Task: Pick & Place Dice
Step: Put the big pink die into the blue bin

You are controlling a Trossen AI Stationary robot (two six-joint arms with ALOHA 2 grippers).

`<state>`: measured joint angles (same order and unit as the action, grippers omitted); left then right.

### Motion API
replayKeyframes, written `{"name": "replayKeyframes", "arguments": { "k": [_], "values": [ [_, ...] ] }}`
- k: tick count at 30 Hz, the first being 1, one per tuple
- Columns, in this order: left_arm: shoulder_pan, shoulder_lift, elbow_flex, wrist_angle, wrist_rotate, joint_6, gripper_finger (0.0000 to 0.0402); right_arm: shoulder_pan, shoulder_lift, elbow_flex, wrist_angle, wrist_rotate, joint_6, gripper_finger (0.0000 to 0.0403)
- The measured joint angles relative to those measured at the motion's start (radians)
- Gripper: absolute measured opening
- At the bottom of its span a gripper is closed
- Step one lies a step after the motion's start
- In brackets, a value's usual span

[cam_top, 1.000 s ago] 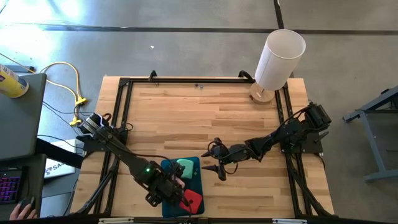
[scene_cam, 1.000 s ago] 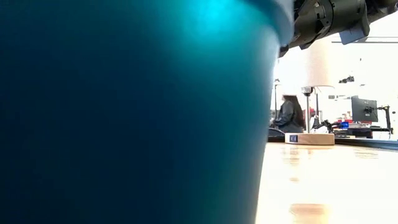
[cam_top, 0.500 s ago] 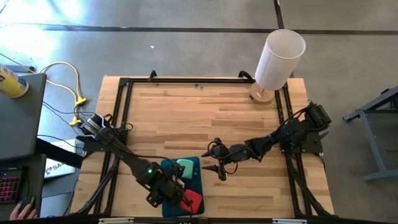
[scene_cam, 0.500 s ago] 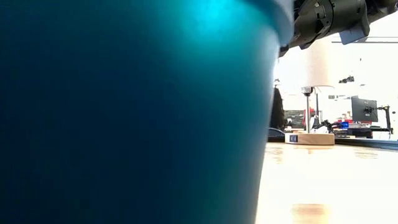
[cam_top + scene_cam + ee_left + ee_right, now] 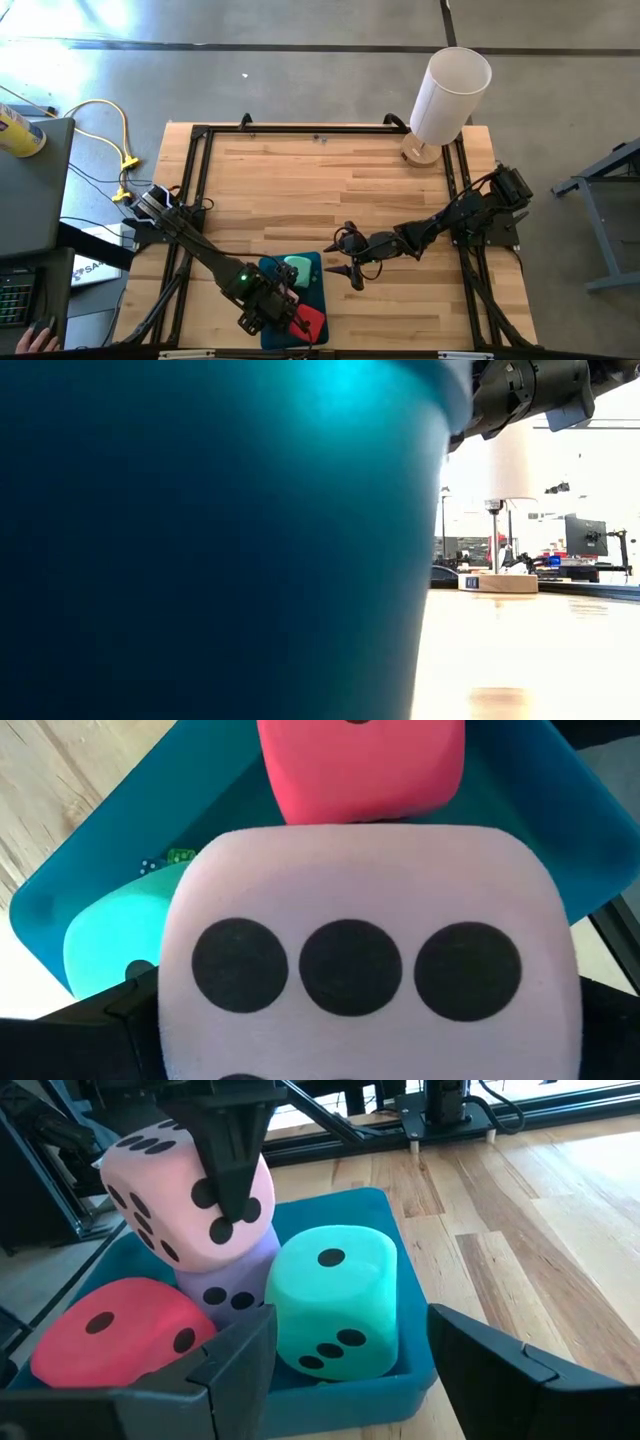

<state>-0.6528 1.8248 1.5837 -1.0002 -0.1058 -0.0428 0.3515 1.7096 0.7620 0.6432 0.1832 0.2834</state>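
Now the left claw (image 5: 283, 303) is open around the pale pink die (image 5: 185, 1195) over the teal tray (image 5: 400, 1220), resting on the lilac die (image 5: 235, 1290) between red die (image 5: 115, 1330) and green die (image 5: 335, 1300). Lift straight. Right claw (image 5: 347, 271) waits spread, empty, just right of the tray above the bench (image 5: 330, 180).

The high view looks straight down on the teal tray (image 5: 300, 300). The low view sits against its wall. Both wrist views face it closely.

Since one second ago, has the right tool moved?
No. In the high view the right tool stays beside the tray, its tips at the same table planks.
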Motion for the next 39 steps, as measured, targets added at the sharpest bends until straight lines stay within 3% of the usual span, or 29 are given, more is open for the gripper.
{"name": "replayKeyframes", "arguments": {
  "k": [14, 27, 39],
  "values": [
    [0.0, 0.001, -0.002, 0.008, -0.003, -0.07, 0.0396, 0.0, 0.0, 0.0, 0.0, 0.0, 0.0, 0.0249],
    [-0.033, 0.002, -0.002, 0.038, -0.109, -0.082, 0.0396, 0.0, 0.0, 0.0, 0.0, 0.0, 0.0, 0.0249],
    [-0.035, 0.002, -0.002, 0.04, -0.113, -0.107, 0.0396, 0.0, 0.0, 0.0, 0.0, 0.0, 0.0, 0.0249]
  ]
}}
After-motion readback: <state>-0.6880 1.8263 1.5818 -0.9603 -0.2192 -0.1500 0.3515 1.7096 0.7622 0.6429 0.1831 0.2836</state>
